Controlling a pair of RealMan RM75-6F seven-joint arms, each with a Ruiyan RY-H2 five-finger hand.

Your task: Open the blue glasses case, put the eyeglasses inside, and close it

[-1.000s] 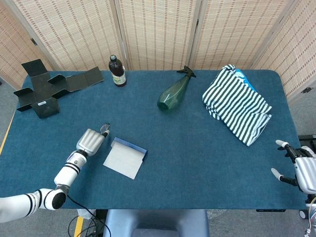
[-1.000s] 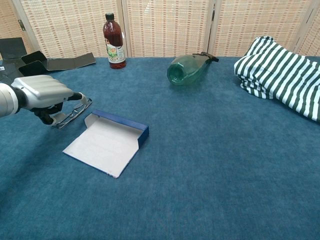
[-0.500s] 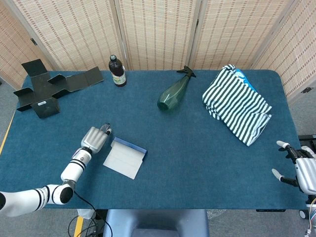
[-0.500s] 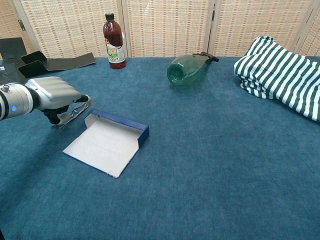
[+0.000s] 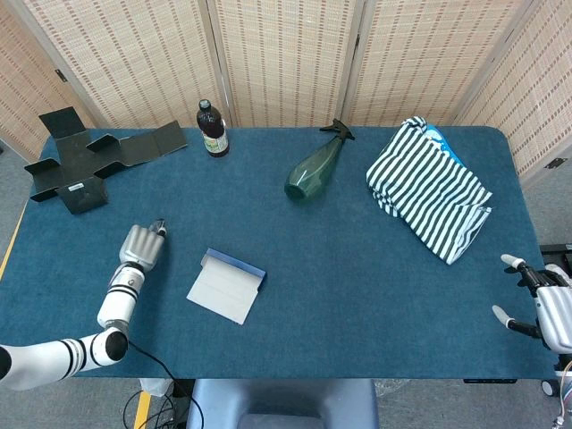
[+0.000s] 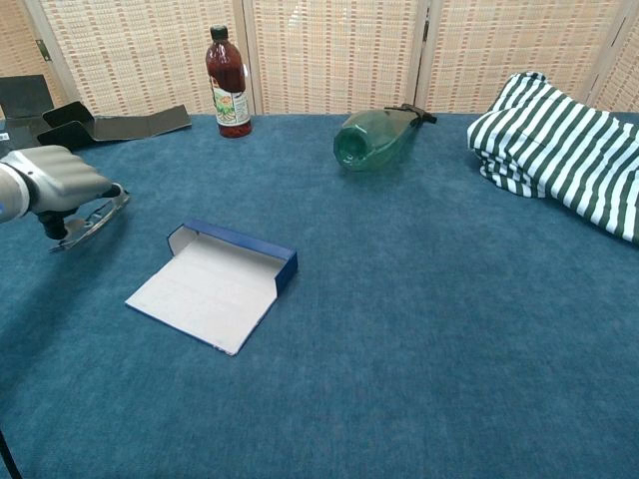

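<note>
Left hand [image 6: 55, 185]: seen at the left side of the table [image 5: 357, 277], fingers clamped on the eyeglasses [image 6: 90, 218], which are held just above the cloth (frame pointing right, toward the case).

Glasses case [image 5: 226, 286]: blue, lying open and flat near the front of the table, pale inner face up, right of the left hand and apart from it.

Right hand [image 5: 545, 308]: at the near right edge, off the table, fingers spread apart, nothing held.

Far side, left to right: black folded cardboard [image 5: 85, 161], dark bottle [image 5: 212, 130] upright, green bottle [image 5: 315, 168] lying on its side, striped cloth [image 5: 429, 188] in a heap.
</note>
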